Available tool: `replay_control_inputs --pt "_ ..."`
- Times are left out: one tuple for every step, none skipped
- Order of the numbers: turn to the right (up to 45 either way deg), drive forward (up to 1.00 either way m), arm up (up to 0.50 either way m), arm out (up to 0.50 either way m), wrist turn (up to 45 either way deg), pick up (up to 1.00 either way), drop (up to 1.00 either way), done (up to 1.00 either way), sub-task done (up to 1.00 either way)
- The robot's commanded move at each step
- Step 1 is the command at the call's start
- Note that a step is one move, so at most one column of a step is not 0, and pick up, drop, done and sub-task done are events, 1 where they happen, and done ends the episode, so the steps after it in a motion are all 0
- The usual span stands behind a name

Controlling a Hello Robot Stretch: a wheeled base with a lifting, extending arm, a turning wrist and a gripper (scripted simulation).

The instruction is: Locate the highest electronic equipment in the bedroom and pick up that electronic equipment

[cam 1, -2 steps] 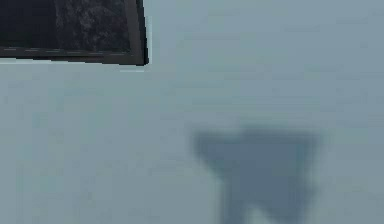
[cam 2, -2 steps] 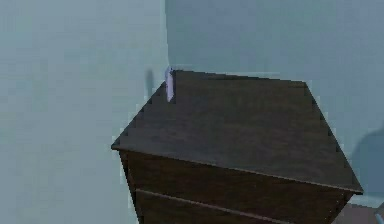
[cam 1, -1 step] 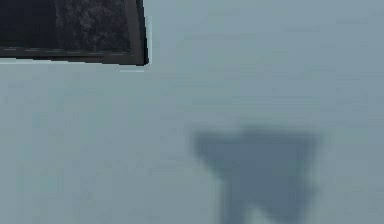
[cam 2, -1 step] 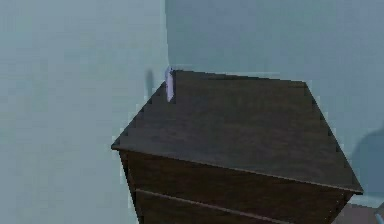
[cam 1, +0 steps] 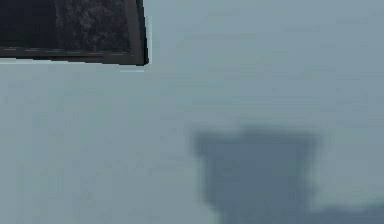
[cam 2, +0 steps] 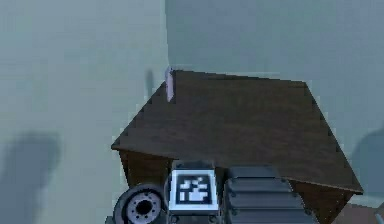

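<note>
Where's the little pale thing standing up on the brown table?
In the arm side view, the small pale upright block stands on the far left corner of the dark brown wooden table, close to where the two walls meet.

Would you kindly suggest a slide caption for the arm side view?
Small pale upright slab standing near a far corner of a dark brown wooden table.

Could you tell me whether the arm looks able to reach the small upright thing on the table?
Probably yes: the arm sits at the table's near edge, and bare tabletop leads to the pale thing.
</note>
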Motion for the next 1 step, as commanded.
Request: replay_control_inputs --pt "0.0 0.0 0.0 0.5 0.0 0.0 0.0 0.0 0.0"
